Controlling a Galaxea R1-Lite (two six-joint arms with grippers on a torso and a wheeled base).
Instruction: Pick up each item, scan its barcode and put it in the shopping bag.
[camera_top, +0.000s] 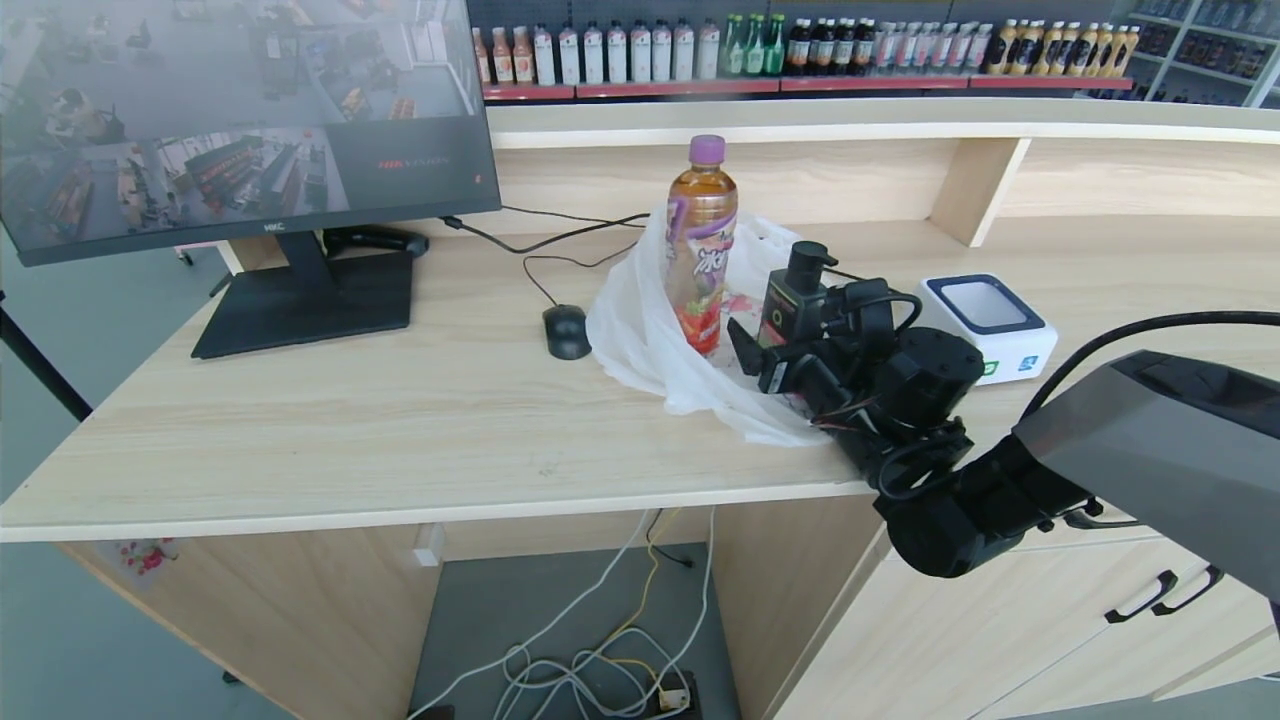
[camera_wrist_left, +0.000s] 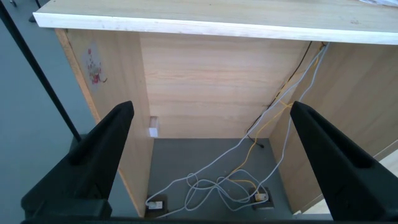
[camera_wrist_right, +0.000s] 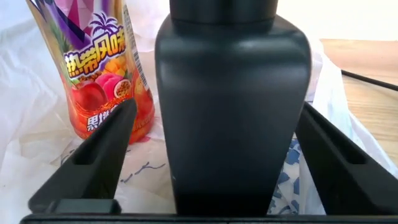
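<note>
A white shopping bag (camera_top: 640, 330) lies open on the wooden counter (camera_top: 400, 420). An orange juice bottle (camera_top: 702, 240) with a purple cap stands upright inside it. Just to its right, a black pump bottle (camera_top: 797, 295) stands at the bag's mouth, its base hidden. My right gripper (camera_top: 785, 345) is open, with one finger on each side of that black bottle (camera_wrist_right: 230, 112). In the right wrist view the juice bottle (camera_wrist_right: 106, 68) and the bag (camera_wrist_right: 37, 124) lie just behind. My left gripper (camera_wrist_left: 211, 106) hangs open and empty below the counter's front edge.
A white barcode scanner box (camera_top: 990, 320) with a dark-rimmed window sits right of the bag. A monitor (camera_top: 240, 110) on a black stand fills the back left, with a mouse (camera_top: 567, 332) and cables beside the bag. Loose cables (camera_wrist_left: 236, 180) lie under the counter.
</note>
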